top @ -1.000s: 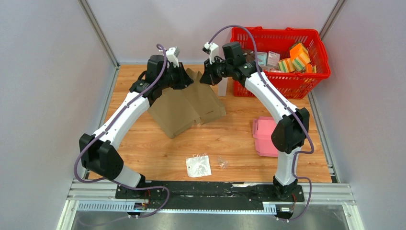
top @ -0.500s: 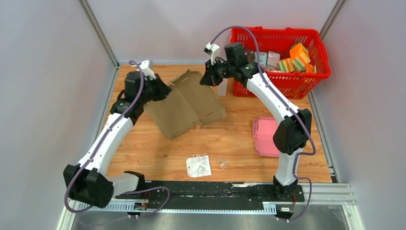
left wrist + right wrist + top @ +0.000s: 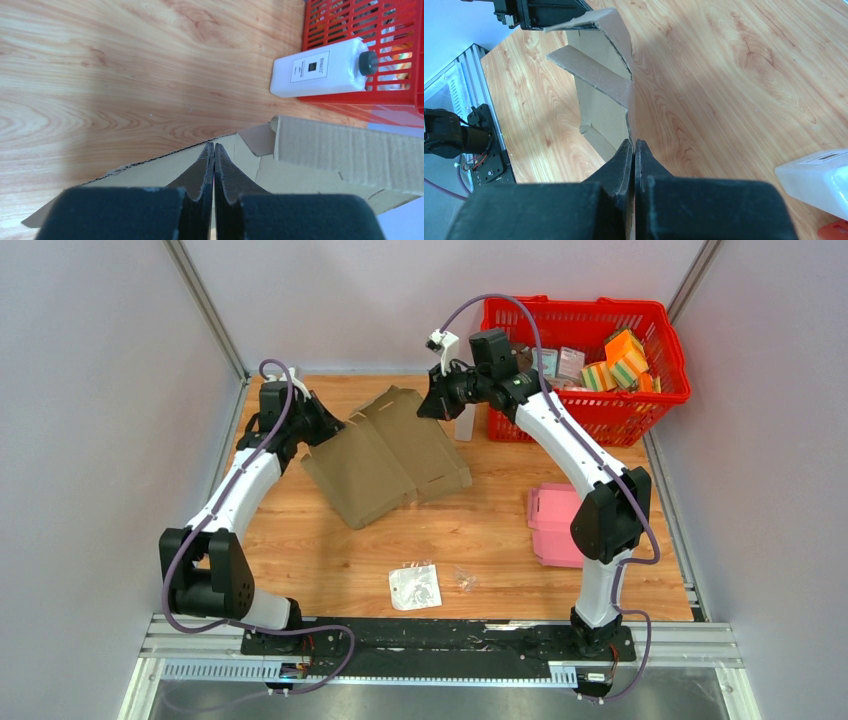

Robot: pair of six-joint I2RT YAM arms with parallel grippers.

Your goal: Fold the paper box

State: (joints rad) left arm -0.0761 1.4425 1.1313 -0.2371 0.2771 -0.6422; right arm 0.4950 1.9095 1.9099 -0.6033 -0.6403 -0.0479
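The flat brown cardboard box (image 3: 390,455) lies partly unfolded on the wooden table at the back centre, with its far edge lifted. My left gripper (image 3: 335,427) is shut and empty at the box's left flap. In the left wrist view the shut jaws (image 3: 214,147) sit over the cardboard (image 3: 345,150). My right gripper (image 3: 428,408) is shut on the box's far right edge. In the right wrist view the jaws (image 3: 634,145) pinch the raised cardboard wall (image 3: 599,95), and the left gripper (image 3: 539,12) is by its far tip.
A red basket (image 3: 580,302) full of small boxes stands at the back right. A white bottle (image 3: 465,420) lies against it, just right of the right gripper. A pink box (image 3: 552,525) lies right of centre. A plastic bag (image 3: 414,586) and a clear scrap (image 3: 466,580) lie near the front.
My left gripper has moved left and away from the right gripper. The right gripper has stayed in place.
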